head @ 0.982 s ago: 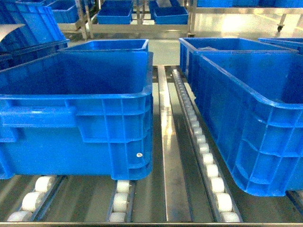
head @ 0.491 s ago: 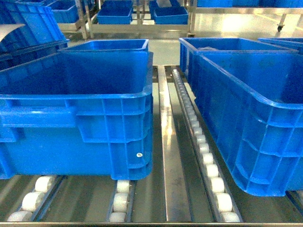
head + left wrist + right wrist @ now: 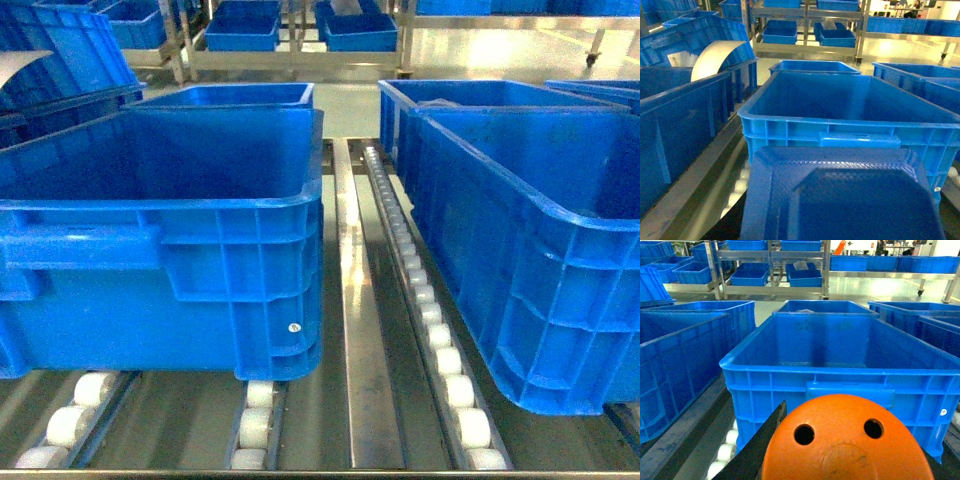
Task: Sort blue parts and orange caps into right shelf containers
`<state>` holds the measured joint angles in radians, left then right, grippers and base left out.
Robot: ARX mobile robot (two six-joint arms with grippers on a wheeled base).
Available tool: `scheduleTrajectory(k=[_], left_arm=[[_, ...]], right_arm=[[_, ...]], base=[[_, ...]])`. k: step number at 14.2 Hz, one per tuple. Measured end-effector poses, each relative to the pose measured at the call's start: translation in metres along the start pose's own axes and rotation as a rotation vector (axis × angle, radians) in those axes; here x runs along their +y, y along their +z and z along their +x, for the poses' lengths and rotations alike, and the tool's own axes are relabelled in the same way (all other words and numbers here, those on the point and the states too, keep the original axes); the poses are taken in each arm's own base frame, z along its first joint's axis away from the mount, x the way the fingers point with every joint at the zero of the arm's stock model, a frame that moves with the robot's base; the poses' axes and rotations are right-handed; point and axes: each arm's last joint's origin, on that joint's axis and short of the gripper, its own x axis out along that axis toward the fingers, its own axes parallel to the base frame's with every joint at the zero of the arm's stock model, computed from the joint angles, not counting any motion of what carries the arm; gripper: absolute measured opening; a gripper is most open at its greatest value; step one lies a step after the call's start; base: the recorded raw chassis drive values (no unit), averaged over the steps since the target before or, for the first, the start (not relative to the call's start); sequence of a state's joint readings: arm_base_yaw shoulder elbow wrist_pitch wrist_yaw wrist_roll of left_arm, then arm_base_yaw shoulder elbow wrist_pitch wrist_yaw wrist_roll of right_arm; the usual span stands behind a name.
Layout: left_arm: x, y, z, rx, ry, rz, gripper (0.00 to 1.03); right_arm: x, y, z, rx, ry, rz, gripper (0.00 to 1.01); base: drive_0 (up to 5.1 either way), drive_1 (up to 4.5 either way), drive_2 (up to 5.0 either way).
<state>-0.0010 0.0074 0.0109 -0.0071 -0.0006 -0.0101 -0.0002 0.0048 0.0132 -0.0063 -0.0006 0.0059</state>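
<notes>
Held in front of large ribbed bright-blue plastic crates (image 3: 840, 365): round orange two-holed cap (image 3: 845, 445) and flat blue moulded part (image 3: 840, 200). Fingers partly open, closed on both.

The crates (image 3: 180, 230) are bright blue all over, ribbed walls and rims alike, and the one at 3 o'clock (image 3: 540, 250) is the same blue, as are the far ones (image 3: 240, 30) at 12 o'clock. Between them run white rollers (image 3: 440, 340) and a shiny silver rail (image 3: 360, 330). Close to the right wrist camera sits an orange cap (image 3: 845, 445) with two dark round holes, and close to the left wrist camera a blue part (image 3: 840, 200) with a fine textured surface.
</notes>
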Motion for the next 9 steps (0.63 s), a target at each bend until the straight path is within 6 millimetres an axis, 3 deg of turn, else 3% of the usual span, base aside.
scheduleTrajectory(k=[9], left_arm=[[0.0000, 0.0000, 0.0000, 0.000, 0.000, 0.000, 0.41]], right_arm=[[0.0000, 0.0000, 0.0000, 0.000, 0.000, 0.000, 0.43]], base=[[0.0, 0.00, 0.0]])
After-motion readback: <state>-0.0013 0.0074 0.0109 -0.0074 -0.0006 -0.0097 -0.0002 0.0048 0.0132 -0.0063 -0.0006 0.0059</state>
